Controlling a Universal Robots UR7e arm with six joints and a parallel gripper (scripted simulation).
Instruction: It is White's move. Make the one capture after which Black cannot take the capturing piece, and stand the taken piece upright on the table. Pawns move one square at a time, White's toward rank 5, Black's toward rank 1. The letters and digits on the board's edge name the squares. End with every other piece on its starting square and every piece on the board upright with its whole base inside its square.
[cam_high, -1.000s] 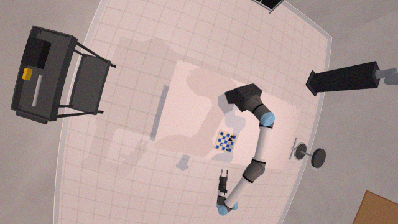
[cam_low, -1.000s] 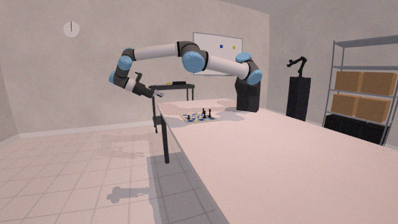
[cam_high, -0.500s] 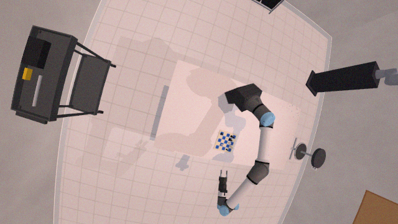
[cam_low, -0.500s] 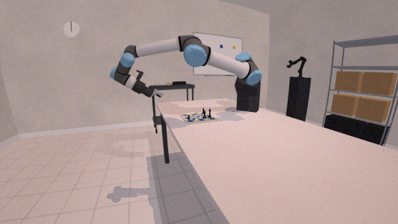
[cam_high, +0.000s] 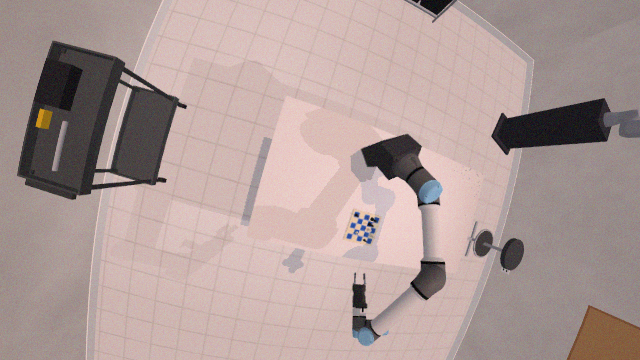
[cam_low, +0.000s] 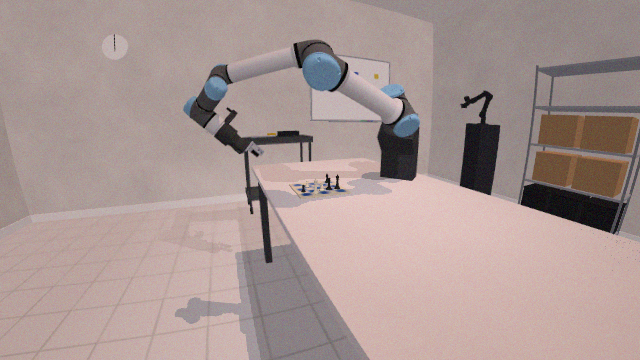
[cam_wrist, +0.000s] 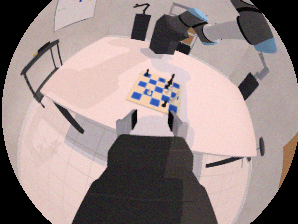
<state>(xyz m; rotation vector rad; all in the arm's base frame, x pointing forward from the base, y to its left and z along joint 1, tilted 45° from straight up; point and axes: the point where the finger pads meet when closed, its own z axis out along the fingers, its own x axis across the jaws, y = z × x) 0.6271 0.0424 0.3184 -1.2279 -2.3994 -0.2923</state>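
Note:
A small blue-and-cream chessboard (cam_high: 364, 227) (cam_low: 318, 187) (cam_wrist: 157, 92) lies on the pale table (cam_high: 310, 165) (cam_low: 450, 260) (cam_wrist: 100, 70) near one edge. Black pieces (cam_low: 333, 182) (cam_wrist: 173, 80) and white pieces (cam_low: 315, 184) stand upright on it; they are too small to name. My gripper (cam_high: 360, 276) (cam_low: 256, 150) (cam_wrist: 152, 116) is open and empty. It hangs off the table, beyond the edge nearest the board, well above the floor and pointing toward the board.
The arm's dark base (cam_high: 392, 152) (cam_low: 397, 155) stands on the table behind the board. A dark table with a lower shelf stands on the floor. A black pedestal (cam_low: 479, 155) and shelves with boxes (cam_low: 585, 150) stand to the right.

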